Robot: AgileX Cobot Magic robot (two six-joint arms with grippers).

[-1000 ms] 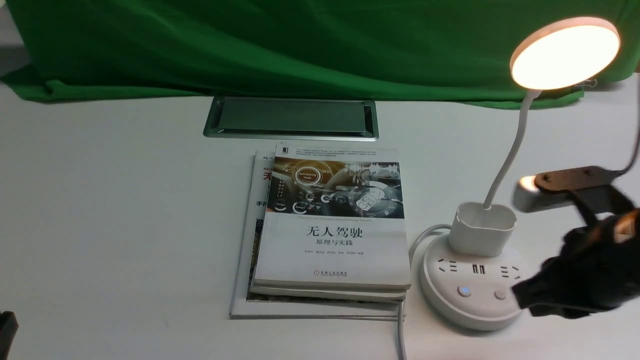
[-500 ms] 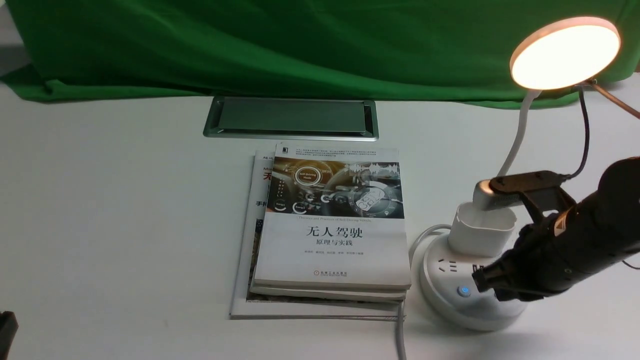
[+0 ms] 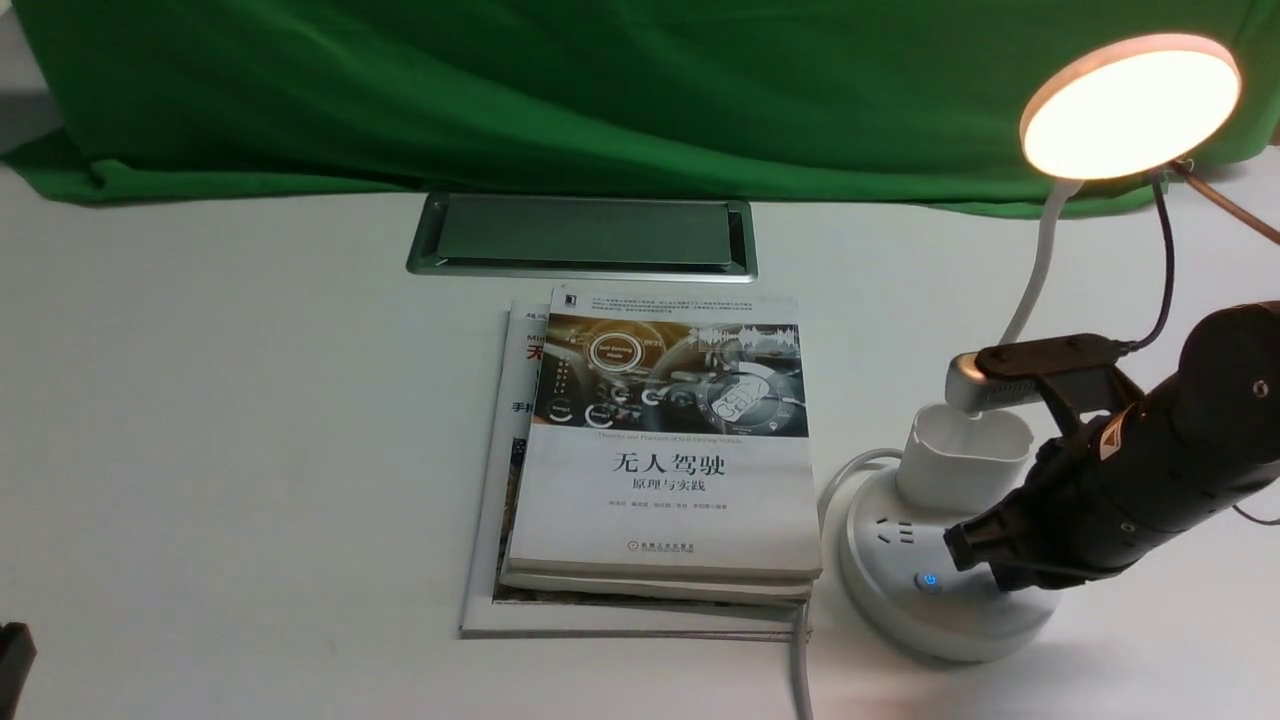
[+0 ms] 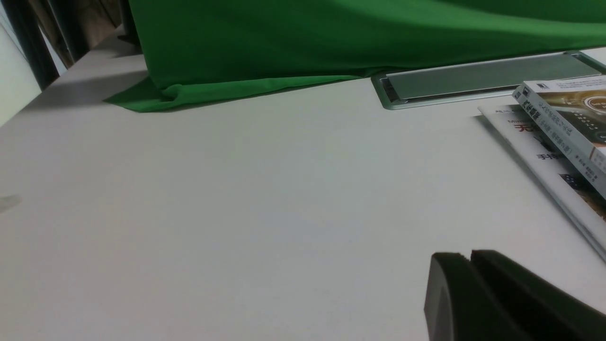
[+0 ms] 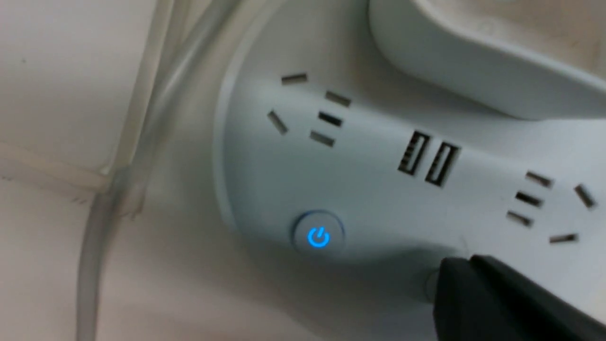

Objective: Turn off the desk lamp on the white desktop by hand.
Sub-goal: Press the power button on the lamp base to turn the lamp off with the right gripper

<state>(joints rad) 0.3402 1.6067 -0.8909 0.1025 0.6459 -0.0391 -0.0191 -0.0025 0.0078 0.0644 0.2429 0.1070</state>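
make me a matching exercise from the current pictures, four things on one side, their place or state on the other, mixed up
Things:
1. lamp head
2. right hand
3. left button
4. top book

Places and states:
A. on a stack, left of the lamp base
B. glowing warm white
C. showing a blue power symbol
D. shut, its tip over the lamp base

Pairs: 1-B, 2-D, 3-C, 4-A

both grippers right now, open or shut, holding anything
Left gripper: closed, holding nothing.
Right gripper: closed, holding nothing, its tip over the unlit button on the desk lamp's base.
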